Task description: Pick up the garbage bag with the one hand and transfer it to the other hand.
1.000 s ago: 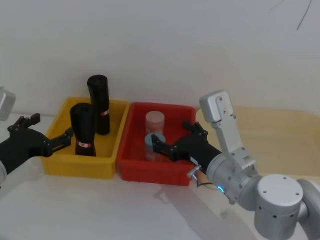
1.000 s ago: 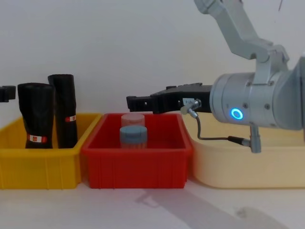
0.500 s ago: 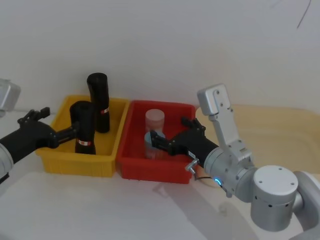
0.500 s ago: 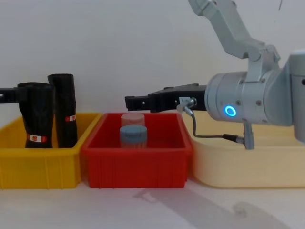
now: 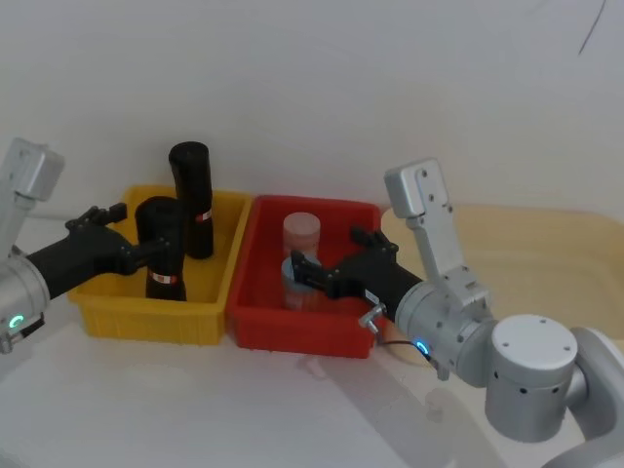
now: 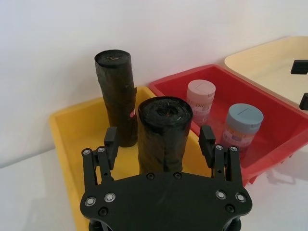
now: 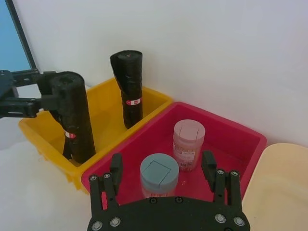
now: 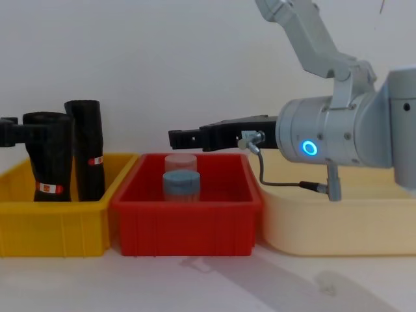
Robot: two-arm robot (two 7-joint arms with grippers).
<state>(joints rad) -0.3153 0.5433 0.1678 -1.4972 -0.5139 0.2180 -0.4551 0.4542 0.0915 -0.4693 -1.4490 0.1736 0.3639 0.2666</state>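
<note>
Barely begun: the left claw [image 6: 159, 138], spread wide, straddles the garbage bag [image 5: 163, 249], upright by the yellow bin's [image 5: 146, 325] near edge, unlifted. Closing, lifting and handover remain; the right claw [image 7: 161, 165] hovers released over the red bin [image 5: 292, 336].

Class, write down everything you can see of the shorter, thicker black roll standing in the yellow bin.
The garbage bag is a short, thick roll of wrinkled black plastic with a red-and-white label band near its base. It stands upright in the yellow bin, apart from the taller roll behind it. The left gripper, open, flanks its upper part with a finger on each side, gaps showing; nothing grips it yet.
</note>
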